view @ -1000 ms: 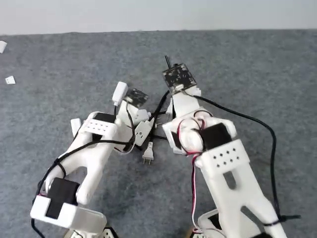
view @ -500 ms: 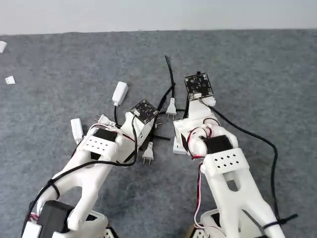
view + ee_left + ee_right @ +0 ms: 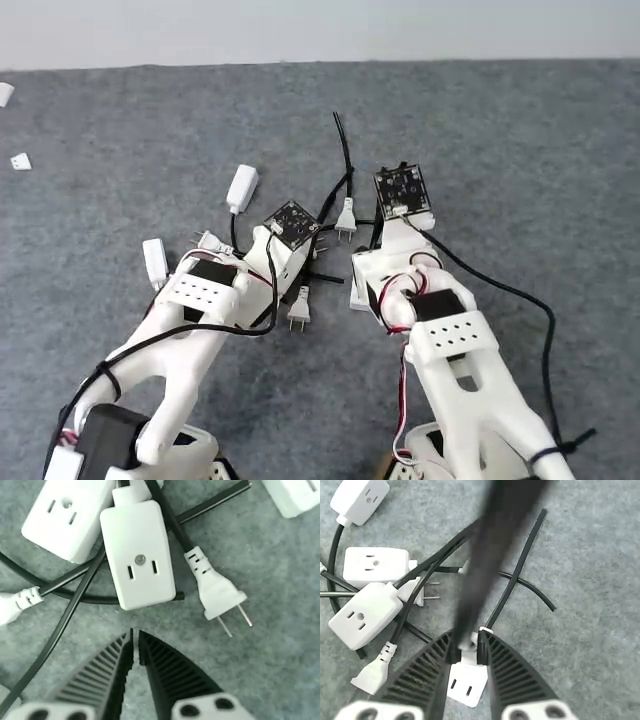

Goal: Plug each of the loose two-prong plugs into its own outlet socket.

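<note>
1. L fingers [image 3: 117, 665]: pressed together, empty, tips just short of white socket [image 3: 137, 560] on worktop [image 3: 280, 645].
2. Nearest loose plug [image 3: 217, 592] lies flat just beside that socket, prongs clear. Prob light, hard plastic, and the stiff cord will tug it. Grab the flat body behind the prongs, leave prongs free.
3. R fingers [image 3: 427, 672]: pinching a plug on a dark cord above second socket, slot face showing. Sockets look light and prob slide when pushed, so brace one.

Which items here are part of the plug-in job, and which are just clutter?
Job:
two-prong plug
middle socket
socket on the mat, under the right hand
black cords

Lying about:
white scraps on the grey mat
</note>
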You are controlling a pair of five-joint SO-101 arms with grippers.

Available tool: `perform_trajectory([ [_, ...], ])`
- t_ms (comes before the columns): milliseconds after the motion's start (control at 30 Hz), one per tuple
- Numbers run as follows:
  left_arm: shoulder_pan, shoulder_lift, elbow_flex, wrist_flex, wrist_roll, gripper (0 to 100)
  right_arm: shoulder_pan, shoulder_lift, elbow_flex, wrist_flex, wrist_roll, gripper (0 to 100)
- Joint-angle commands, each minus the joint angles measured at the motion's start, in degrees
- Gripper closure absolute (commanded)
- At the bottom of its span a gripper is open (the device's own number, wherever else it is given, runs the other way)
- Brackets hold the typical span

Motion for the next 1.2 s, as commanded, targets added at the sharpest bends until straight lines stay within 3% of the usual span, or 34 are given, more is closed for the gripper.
perform_trajectory([
  [0,0.5,-0.3,-1.6,-0.8,-0.6,99,0.7,-0.1,0.5,-0.7,-0.1,99.1],
  [733,0.5,-0.3,-1.6,-0.8,-0.8,99,2.2,-0.1,2.5,-0.7,0.0,99.1],
  [1167,0.5,-0.3,-1.6,-0.8,-0.7,99,0.7,-0.7,4.6,-0.3,3.7,99.1],
])
